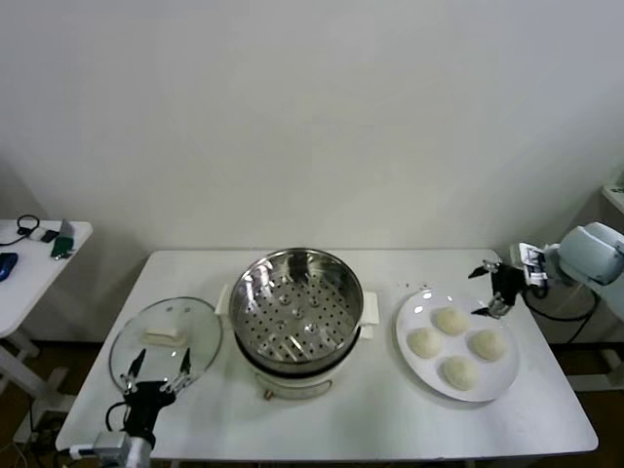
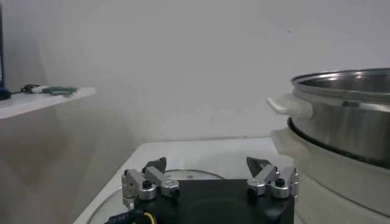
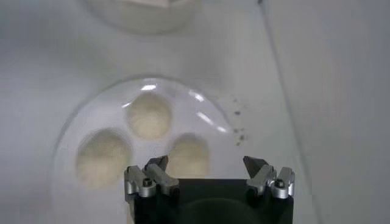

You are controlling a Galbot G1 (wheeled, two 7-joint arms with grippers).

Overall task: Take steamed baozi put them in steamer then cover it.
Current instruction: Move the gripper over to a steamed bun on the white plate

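Note:
Four cream-white baozi (image 1: 451, 321) lie on a white round plate (image 1: 413, 312) at the table's right. The steel steamer (image 1: 295, 302) stands on its white cooker base at the table's middle, with nothing in it. The glass cover (image 1: 166, 337) with its white bar handle lies flat at the left. My right gripper (image 1: 490, 289) is open and empty, hovering over the plate's far right edge; its wrist view shows three baozi (image 3: 148, 115) below the open fingertips (image 3: 159, 163). My left gripper (image 1: 156, 373) is open and empty at the cover's near edge.
A white side table (image 1: 29, 258) with small items stands at the far left. The steamer's side handle (image 2: 289, 106) shows in the left wrist view. Small dark specks (image 3: 239, 129) lie on the table beside the plate.

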